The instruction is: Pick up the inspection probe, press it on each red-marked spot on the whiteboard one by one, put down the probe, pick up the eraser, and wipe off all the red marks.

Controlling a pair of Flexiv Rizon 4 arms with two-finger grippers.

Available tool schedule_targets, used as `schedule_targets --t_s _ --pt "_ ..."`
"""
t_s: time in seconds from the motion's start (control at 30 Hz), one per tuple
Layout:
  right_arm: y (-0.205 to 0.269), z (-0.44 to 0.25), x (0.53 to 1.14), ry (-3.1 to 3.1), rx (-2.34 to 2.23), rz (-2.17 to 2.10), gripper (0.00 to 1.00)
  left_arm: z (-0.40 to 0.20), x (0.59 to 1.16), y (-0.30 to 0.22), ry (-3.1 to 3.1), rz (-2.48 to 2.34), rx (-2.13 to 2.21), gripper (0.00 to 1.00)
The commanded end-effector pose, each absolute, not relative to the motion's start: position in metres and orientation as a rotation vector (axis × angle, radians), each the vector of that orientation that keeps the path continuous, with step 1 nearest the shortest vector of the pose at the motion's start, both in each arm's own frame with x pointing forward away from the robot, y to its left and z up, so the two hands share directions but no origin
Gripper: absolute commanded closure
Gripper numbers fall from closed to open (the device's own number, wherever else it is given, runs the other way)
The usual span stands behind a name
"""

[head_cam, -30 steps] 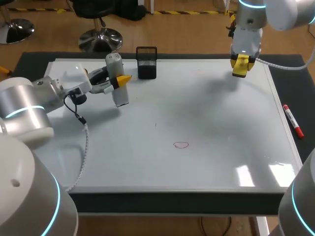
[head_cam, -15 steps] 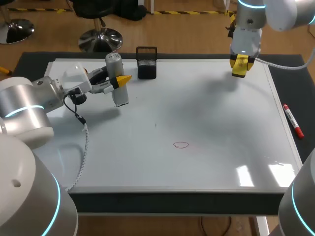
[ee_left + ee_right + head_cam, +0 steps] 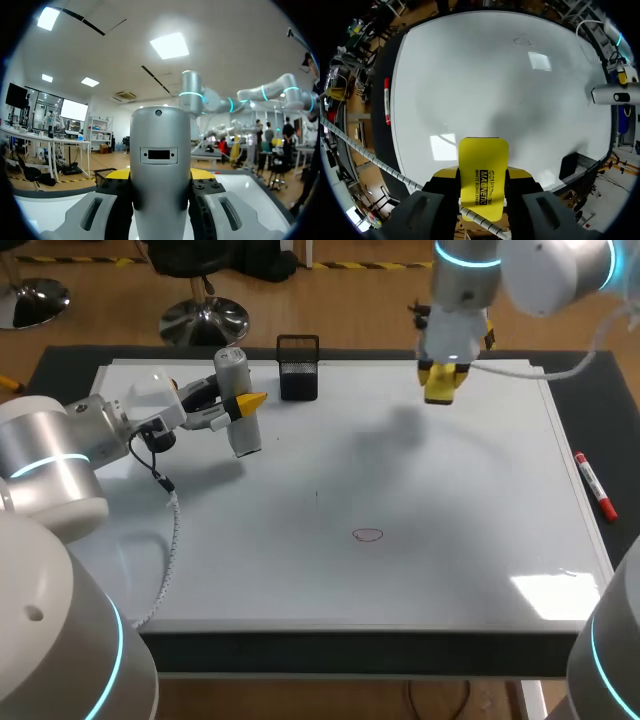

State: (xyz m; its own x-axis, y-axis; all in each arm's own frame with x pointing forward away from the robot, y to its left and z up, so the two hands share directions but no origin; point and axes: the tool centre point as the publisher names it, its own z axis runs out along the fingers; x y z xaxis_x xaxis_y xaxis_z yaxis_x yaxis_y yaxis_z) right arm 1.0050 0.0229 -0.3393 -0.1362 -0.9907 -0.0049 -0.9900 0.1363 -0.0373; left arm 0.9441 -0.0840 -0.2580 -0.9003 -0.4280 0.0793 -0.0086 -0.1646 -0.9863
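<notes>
Eraser, clamped in the right fingers, now hangs further left along the whiteboard far edge, nearer the remaining red mark, while the left fingers stay closed on the inspection probe, not yet set down.

- The table has a dark top that shows as a border at its far and side edges.
- A wooden floor lies behind it, crossed by yellow-and-black tape.
- Two chrome chair bases stand on that floor.
- Bright rectangular ceiling panels light a white ceiling.
</notes>
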Motion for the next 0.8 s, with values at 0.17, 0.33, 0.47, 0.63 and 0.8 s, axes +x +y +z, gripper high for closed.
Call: schedule_targets --t_s 0.17,0.33,0.47,0.63,0.8 --pt "0.067 -0.339 0.946 2.302 -2.004 -0.046 1.0 -0.258 0.944 -0.085 1.817 -2.145 -0.501 1.0" --pt "0.092 -0.34 0.917 2.301 -2.024 -0.038 1.0 -0.258 0.944 -0.085 1.817 -2.145 -0.501 1.0" --pt "0.111 -0.341 0.899 2.323 -2.02 -0.025 1.0 -0.258 0.944 -0.085 1.817 -2.145 -0.501 1.0" --pt "0.137 -0.343 0.882 2.309 -2.053 -0.003 1.0 -0.258 0.944 -0.085 1.817 -2.145 -0.501 1.0" --pt "0.156 -0.345 0.869 2.312 -2.067 -0.003 1.0 -0.258 0.944 -0.085 1.817 -2.145 -0.501 1.0"
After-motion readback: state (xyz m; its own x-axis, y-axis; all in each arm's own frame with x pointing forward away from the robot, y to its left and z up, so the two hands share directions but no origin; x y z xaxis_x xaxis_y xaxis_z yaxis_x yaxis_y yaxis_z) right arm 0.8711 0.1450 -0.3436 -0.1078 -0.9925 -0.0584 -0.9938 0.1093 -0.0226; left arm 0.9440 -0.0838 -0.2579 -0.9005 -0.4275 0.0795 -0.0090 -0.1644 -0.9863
